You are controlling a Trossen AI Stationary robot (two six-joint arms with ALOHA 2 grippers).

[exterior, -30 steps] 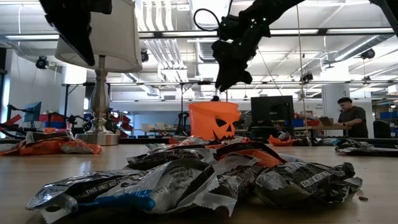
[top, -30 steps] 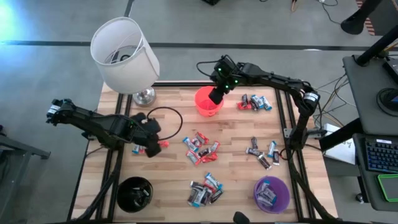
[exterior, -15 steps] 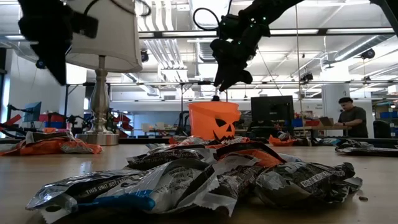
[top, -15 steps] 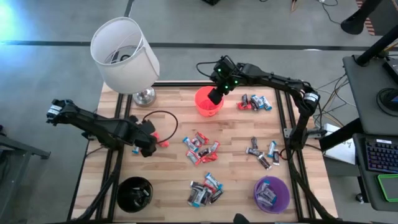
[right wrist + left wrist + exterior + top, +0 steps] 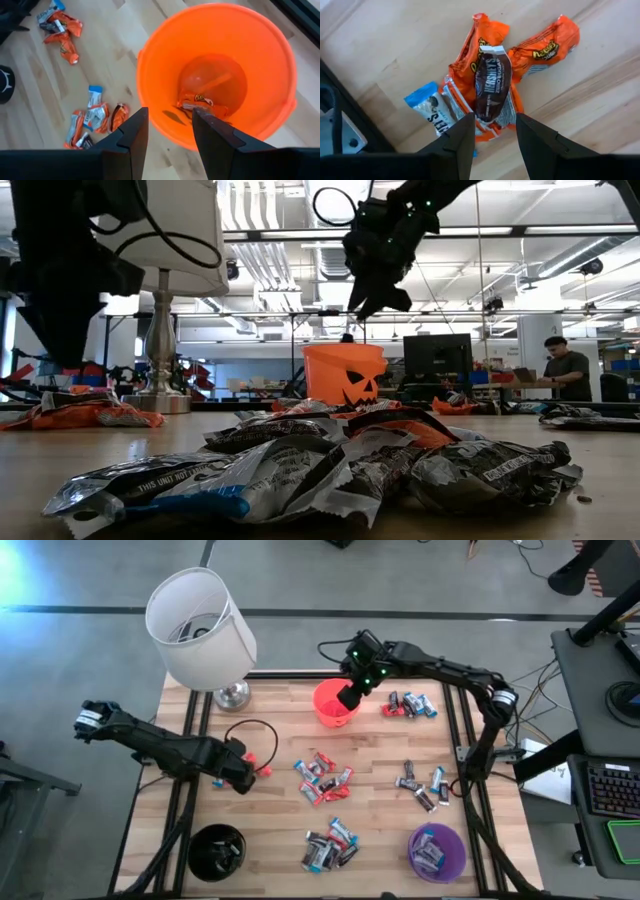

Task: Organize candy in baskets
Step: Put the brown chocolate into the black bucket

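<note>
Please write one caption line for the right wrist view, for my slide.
Right end effector, open, hovers above the orange bucket, which holds one orange-wrapped candy.

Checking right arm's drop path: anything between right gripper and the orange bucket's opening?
Nothing. In the right wrist view, the right gripper is open over the orange bucket, with only an orange-wrapped candy on its floor. The low view shows clear air between them.

We see bright, even light from ceiling strips in the low view. A blue glare tints the high view's upper left corner. Foreground candy wrappers (image 5: 300,465) sit soft, slightly blurred.
</note>
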